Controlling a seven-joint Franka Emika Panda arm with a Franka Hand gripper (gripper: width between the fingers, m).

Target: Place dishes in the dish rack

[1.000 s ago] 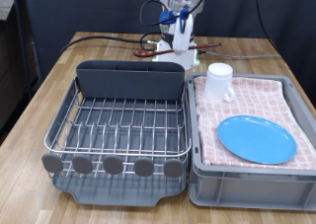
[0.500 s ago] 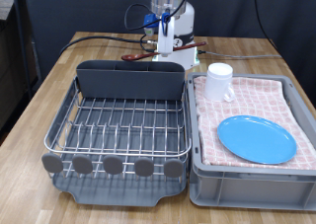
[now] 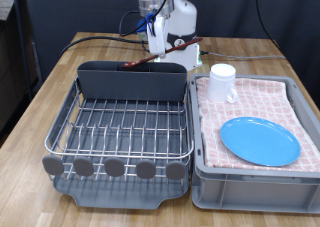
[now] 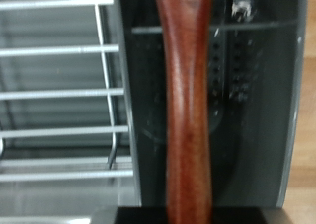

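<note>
My gripper (image 3: 154, 47) is shut on the slim reddish-brown wooden spoon (image 3: 134, 63) and holds it tilted just above the back of the dish rack (image 3: 120, 122). One end of the spoon dips towards the dark grey cutlery bin (image 3: 130, 82). In the wrist view the spoon (image 4: 188, 106) runs along the middle of the picture over the perforated floor of the bin (image 4: 242, 96), with the rack wires (image 4: 59, 91) beside it. The white mug (image 3: 222, 82) and the light-blue plate (image 3: 258, 141) lie on the checked cloth at the exterior view's right.
The grey crate (image 3: 250, 182) with the checked cloth stands against the rack at the exterior view's right. Black cables (image 3: 95, 40) and the robot's base (image 3: 180, 27) are behind the rack. The wooden table (image 3: 40, 107) extends to the exterior view's left.
The gripper has carried the spoon towards the exterior view's left and lower, from behind the rack to just over the cutlery bin. Mug and plate have not moved.
</note>
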